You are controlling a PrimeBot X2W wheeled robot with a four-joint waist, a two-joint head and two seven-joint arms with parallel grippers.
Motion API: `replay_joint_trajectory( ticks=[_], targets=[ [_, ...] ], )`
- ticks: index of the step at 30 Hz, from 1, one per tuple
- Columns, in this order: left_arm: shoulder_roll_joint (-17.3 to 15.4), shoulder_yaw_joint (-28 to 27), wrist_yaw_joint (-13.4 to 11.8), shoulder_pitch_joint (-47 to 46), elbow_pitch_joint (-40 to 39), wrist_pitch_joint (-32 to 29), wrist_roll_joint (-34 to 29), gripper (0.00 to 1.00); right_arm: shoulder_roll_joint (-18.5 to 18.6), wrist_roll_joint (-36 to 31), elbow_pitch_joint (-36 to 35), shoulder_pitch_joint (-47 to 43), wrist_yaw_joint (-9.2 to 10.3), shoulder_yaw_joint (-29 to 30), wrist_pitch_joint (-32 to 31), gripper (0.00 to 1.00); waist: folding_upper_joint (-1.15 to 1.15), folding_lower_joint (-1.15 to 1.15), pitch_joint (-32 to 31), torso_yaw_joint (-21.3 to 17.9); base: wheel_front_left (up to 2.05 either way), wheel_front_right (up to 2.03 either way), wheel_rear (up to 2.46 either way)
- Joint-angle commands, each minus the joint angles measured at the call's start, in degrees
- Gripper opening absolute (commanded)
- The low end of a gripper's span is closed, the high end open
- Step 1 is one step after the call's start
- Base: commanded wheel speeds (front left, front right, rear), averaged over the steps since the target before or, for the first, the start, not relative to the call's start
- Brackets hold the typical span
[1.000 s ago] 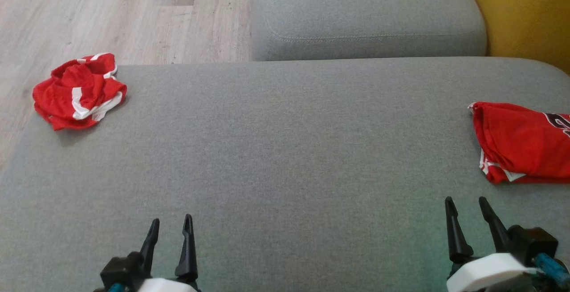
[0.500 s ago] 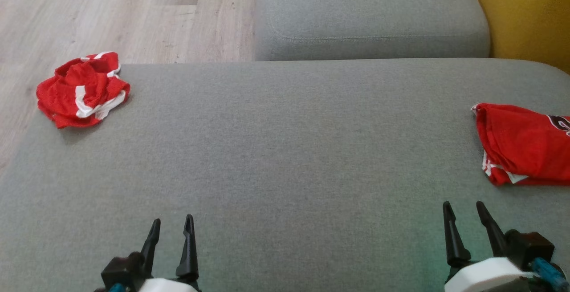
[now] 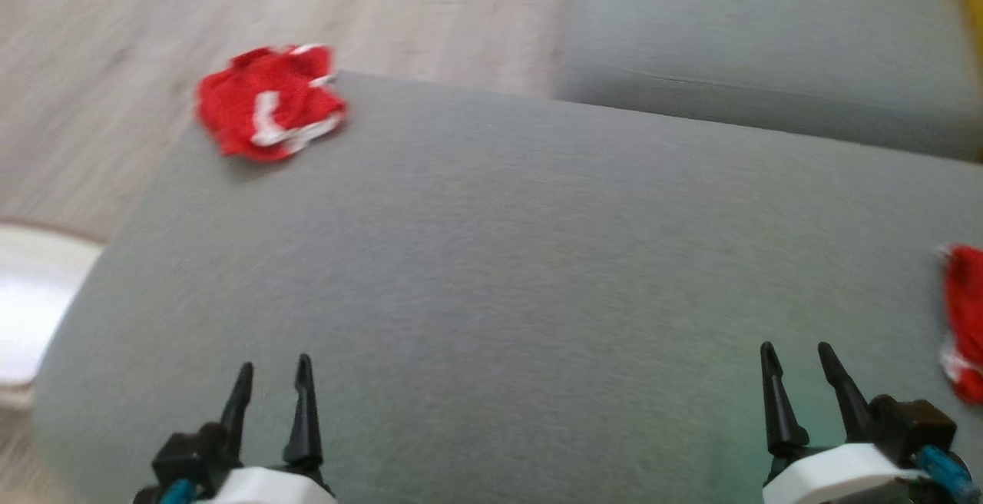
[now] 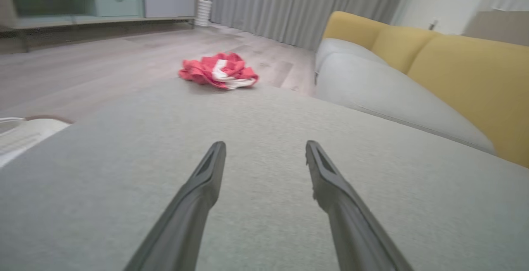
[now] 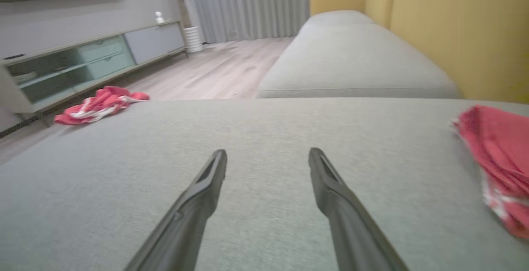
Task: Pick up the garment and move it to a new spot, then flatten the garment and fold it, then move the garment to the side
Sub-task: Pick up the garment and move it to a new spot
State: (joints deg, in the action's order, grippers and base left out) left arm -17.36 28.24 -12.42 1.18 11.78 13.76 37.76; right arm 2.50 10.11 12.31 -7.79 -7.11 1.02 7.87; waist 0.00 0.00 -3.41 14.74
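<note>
A crumpled red and white garment (image 3: 267, 102) lies at the far left corner of the grey sofa seat (image 3: 507, 258); the left wrist view has the garment (image 4: 218, 71) straight ahead, and the right wrist view has the garment (image 5: 99, 103) far off to the left. My left gripper (image 3: 273, 377) hovers open over the near left part of the seat, nothing between its fingers. My right gripper (image 3: 795, 358) is open and empty at the near right. A folded red garment (image 3: 964, 319) sits at the seat's right edge, just right of the right gripper, with the same red fabric (image 5: 500, 159) in the right wrist view.
Wood floor (image 3: 115, 43) runs beyond the seat's left and far edge. A second grey cushion (image 3: 768, 81) adjoins at the far right, with yellow backrests (image 4: 467, 77) behind. A white object (image 3: 31, 304) stands by the seat's left side. A low cabinet (image 5: 82, 64) stands across the room.
The head view has swung to the left and is blurred, so the crumpled garment sits nearer the centre and the folded one slips toward the right edge. Both grippers stay open.
</note>
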Motion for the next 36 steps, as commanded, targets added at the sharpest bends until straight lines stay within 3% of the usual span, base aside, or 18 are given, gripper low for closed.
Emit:
replay_joint_trajectory(
  ticks=[1,6,14,21,24,30,31,36],
  targets=[
    [-1.31,-2.56,-0.28,-3.47,-2.13,0.56,-0.29,1.0,0.38,0.36,-2.0,2.41,-0.37,-1.4,0.96,1.0,0.0,0.0,0.86,6.36,0.0,0.0,0.0],
    [-2.2,-3.72,-0.9,-2.87,-3.09,0.66,-0.11,1.0,0.38,0.67,-1.35,3.23,-0.37,-2.18,1.37,1.0,0.0,0.0,1.66,12.52,0.0,0.0,0.0],
    [-2.13,-7.61,-2.36,-0.05,-6.14,1.11,-0.18,1.0,0.38,-0.38,-0.87,6.79,-0.37,-5.97,0.47,1.0,0.0,0.0,4.06,14.24,0.0,0.0,0.0],
    [-1.87,-9.5,-1.79,0.5,-7.69,1.2,-0.42,1.0,0.38,-1.07,-1.52,7.5,-0.37,-6.41,0.07,1.0,0.0,0.0,5.09,14.98,0.0,0.0,0.0],
    [-4.59,-11.38,-0.68,-3.07,-8.47,0.52,-0.42,1.0,0.38,-1.91,-3.41,7.25,-0.37,-4.83,-0.66,1.0,0.0,0.0,6.62,15.56,0.0,0.0,0.0],
    [-12.11,-17.66,1.01,-14.82,-10.59,-1.88,0.18,1.0,0.38,-6.37,-10.09,11.91,-0.37,-3.5,-4.8,1.0,0.0,0.0,15.69,10.21,0.0,0.0,0.0],
    [-12.11,-17.66,1.01,-14.82,-10.59,-1.88,0.18,1.0,0.38,-6.37,-10.09,11.91,-0.37,-3.5,-4.8,1.0,0.0,0.0,15.69,10.21,0.0,0.0,0.0],
    [-20.47,-19.31,5.3,-30.04,-6.96,-8.8,-0.23,1.0,0.38,-9.92,-15.62,16.36,-0.37,-2.81,-8.6,1.0,0.0,0.0,22.91,4.97,0.0,0.0,0.0]
  ],
)
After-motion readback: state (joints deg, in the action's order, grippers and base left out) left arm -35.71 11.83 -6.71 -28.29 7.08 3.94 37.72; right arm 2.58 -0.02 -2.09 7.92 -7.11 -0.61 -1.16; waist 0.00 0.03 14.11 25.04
